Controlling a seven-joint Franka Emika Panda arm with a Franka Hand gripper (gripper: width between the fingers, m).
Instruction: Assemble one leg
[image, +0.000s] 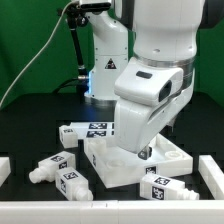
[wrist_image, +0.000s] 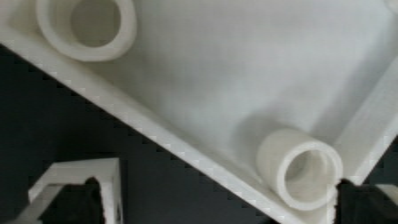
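The leg (image: 160, 187), a white plastic square post with printed tags, lies on the dark bench (image: 30, 135) just beside the flat square block (image: 105, 165), at the exterior view's right. Similar legs (image: 60, 170) lie at the left. The tool (image: 145, 153) hangs spread over the block's corner, near its smooth round sockets (wrist_image: 299, 165). I judge it should line up squarely across a leg's flat sides before it closes.

No letters, numbers or brand marks are legible in either view. The only signs are a triangular warning label on the arm's base and black-and-white square tags: on several legs (image: 68, 181) and the flat square block on the worktop, and on the marker board (image: 90, 129) toward the back edge. The patterns are too coarse to decode.
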